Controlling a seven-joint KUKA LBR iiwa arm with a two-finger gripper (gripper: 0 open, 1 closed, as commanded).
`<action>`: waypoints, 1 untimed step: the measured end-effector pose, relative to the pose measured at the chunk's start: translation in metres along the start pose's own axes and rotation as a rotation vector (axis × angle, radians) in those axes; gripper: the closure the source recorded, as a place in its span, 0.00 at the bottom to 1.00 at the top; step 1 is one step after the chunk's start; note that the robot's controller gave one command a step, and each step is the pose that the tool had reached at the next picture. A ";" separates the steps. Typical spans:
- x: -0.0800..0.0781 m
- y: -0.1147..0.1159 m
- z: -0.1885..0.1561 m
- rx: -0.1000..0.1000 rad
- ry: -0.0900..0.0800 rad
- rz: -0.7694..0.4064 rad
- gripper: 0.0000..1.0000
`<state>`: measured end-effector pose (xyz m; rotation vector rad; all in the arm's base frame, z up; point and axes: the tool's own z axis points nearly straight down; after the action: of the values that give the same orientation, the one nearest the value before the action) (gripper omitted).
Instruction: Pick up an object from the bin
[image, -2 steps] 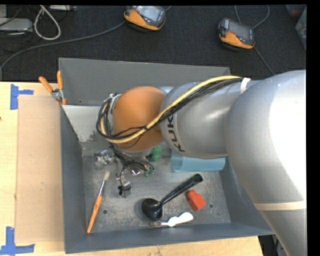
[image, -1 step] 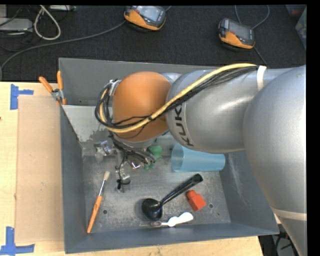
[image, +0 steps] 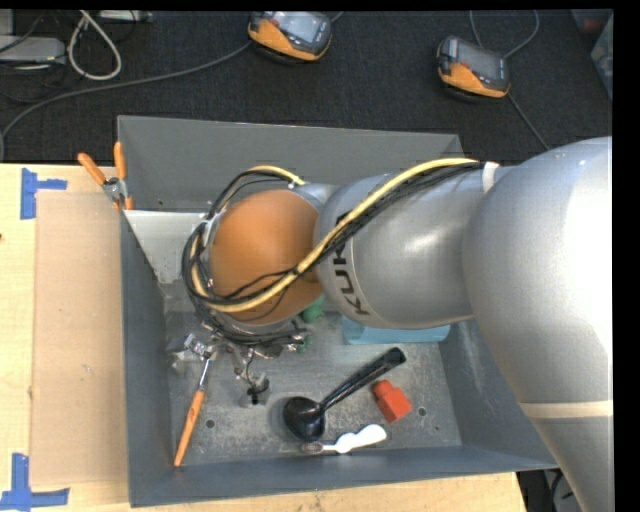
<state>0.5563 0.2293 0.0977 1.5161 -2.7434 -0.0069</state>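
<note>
Camera view: the end effector (image: 250, 375) hangs low over the left-centre floor of the bin (image: 143, 400) — whether it is apart or together cannot be told. Nearest candidates are an orange-handled tool (image: 188, 430) at its near left and a black ladle (image: 345, 390) to its right. Recommended: centre over one slender handle — clear of the red block (image: 392, 402) — before descending.

A single camera looks down into the grey bin (image: 141, 350) from above and slightly aside, close in, the arm (image: 420, 260) reaching from its right.
</note>
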 end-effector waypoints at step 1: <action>-0.018 -0.008 0.028 0.008 -0.014 0.077 0.00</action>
<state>0.5725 0.2406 0.0691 1.4166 -2.8139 -0.0052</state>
